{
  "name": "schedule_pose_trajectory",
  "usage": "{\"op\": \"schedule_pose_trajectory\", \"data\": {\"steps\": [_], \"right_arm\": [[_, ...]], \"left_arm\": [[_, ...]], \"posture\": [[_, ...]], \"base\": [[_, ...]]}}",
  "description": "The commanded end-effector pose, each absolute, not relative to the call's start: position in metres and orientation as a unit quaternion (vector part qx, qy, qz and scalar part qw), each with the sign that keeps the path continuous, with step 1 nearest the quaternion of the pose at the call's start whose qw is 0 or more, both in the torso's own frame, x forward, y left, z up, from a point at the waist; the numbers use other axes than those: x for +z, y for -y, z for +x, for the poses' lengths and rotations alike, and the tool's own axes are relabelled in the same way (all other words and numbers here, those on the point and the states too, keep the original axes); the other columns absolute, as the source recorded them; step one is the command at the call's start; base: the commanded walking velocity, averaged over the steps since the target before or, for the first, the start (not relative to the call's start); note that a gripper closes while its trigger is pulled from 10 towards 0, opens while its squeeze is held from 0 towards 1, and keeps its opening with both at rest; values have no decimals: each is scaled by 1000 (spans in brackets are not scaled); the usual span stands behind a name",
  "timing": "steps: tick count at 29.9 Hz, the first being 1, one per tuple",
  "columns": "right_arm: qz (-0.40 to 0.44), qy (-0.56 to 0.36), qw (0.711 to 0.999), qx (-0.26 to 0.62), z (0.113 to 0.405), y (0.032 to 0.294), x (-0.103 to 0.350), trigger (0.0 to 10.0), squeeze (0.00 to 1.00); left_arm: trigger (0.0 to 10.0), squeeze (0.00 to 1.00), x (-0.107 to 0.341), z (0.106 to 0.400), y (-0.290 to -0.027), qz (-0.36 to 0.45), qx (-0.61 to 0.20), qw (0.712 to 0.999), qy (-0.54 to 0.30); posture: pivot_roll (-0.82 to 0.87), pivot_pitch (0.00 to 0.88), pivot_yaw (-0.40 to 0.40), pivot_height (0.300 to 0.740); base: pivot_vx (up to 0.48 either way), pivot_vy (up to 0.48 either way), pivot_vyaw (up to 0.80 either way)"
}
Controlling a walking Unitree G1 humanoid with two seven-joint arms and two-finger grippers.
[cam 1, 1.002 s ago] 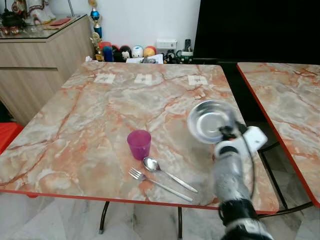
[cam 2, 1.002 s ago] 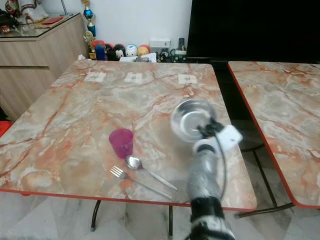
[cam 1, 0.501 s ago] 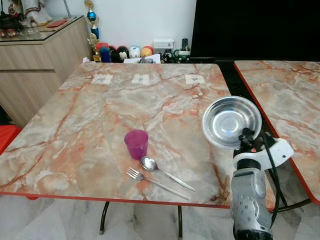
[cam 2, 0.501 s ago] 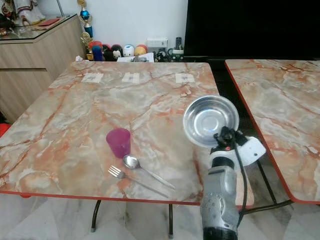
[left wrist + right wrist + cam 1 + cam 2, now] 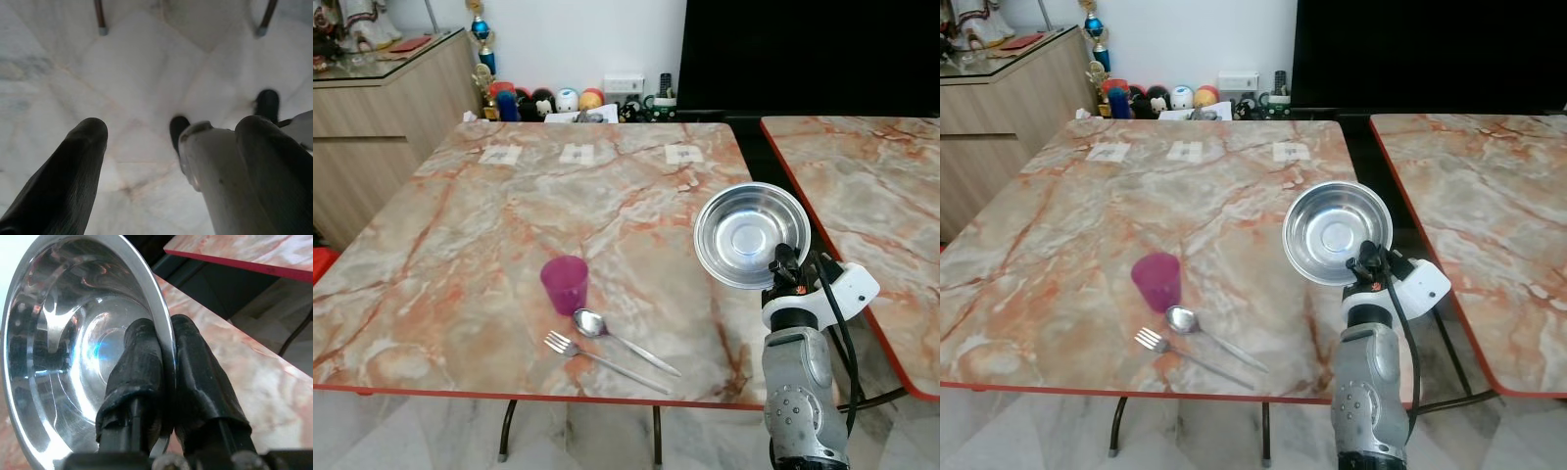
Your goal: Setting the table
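A shiny steel bowl (image 5: 752, 235) hangs tilted, its inside facing me, over the right edge of the marble table (image 5: 489, 215). My right gripper (image 5: 785, 262) is shut on its lower rim; in the right wrist view the two black fingers (image 5: 142, 362) pinch the bowl's (image 5: 73, 333) thin rim. A purple cup (image 5: 565, 284) stands upright near the table's front. Just in front of it lie a spoon (image 5: 607, 333) and a fork (image 5: 597, 354), side by side. My left gripper (image 5: 161, 161) hangs open above the white floor.
A second marble table (image 5: 862, 196) stands to the right across a narrow dark gap. A wooden sideboard (image 5: 372, 127) is at the far left. Toys and a trophy (image 5: 548, 100) line the back wall. Three paper labels (image 5: 578, 154) lie on the table's far side.
My right arm has carried the bowl to the right, from over the table to its right edge, and is still moving. The camera view has shifted slightly; cup, spoon and fork lie unmoved.
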State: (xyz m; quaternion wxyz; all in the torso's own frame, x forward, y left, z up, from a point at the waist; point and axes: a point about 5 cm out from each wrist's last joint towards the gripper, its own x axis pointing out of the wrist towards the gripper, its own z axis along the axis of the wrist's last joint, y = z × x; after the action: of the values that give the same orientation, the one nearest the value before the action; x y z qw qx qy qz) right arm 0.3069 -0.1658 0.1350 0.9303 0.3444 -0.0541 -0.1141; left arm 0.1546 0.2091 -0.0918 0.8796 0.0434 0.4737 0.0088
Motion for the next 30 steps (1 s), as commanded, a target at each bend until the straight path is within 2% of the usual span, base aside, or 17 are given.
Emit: {"op": "schedule_pose_trajectory", "data": {"steps": [1,30], "right_arm": [[361,43,925,-111,300,154,129,10000,0],[355,67,921,-142,295,167,140,10000,0]], "left_arm": [[10000,0,-94,147,-213,48,14,872,-487],[10000,0,-93,152,-213,46,19,875,-481]], "posture": [[-3,0,3,740],[-23,0,14,740]], "base": [[0,-277,0],[0,-280,0]]}}
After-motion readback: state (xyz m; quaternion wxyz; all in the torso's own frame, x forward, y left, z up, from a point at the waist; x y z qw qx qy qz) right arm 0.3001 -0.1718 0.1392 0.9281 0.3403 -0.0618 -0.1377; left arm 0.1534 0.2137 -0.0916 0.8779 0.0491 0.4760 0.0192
